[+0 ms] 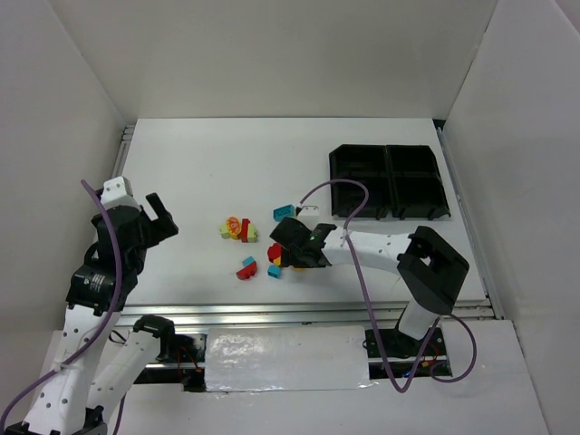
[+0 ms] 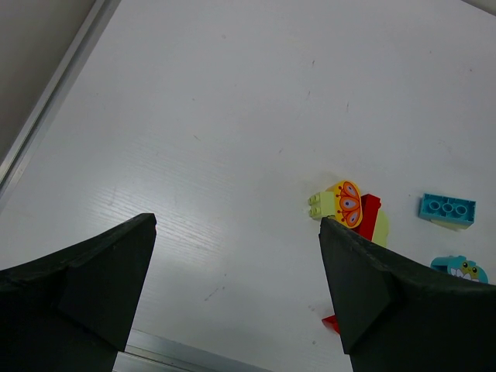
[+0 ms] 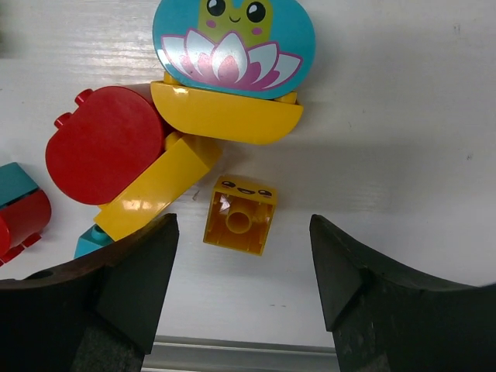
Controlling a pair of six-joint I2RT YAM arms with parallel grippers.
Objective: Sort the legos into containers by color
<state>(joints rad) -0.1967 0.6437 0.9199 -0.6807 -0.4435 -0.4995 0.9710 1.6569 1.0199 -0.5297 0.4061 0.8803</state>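
Nearest the overhead camera are the two arm bases at the table's near edge. The left gripper [image 1: 163, 217] hangs spread over bare white table [image 1: 208, 163], well apart from the bricks. The right gripper [image 1: 288, 250] reaches down at the loose group of small plastic toy bricks [image 1: 240, 229] in the middle of the table. A lone teal blue brick [image 1: 284, 213] lies just beyond it. The divided black plastic tray [image 1: 387, 181] sits at the far right. Every brick in view lies on the table outside it.

On the left wrist camera, the left gripper's black fingers [image 2: 85, 287] fill the bottom corners, wide apart and holding nothing. Past the right-hand finger lies a pale yellow-green brick [image 2: 318, 203], joined to an orange round printed piece [image 2: 348, 203]. A red brick [image 2: 370, 209] touches them. Farther right are a flat teal studded brick [image 2: 447, 209] and a teal piece printed with a face and a lotus flower, partly hidden by the finger.

On the right wrist camera, the right gripper's black fingers [image 3: 132, 279] are parted either side of a small orange-yellow cube with a smiling face [image 3: 240, 222]. Neither finger touches it. Beyond the cube a teal round piece with a lotus print [image 3: 232, 46] stands on an orange-yellow curved brick [image 3: 225, 116]. To the left, a red rounded brick [image 3: 105, 155] lies against a long orange-yellow brick [image 3: 159, 190].
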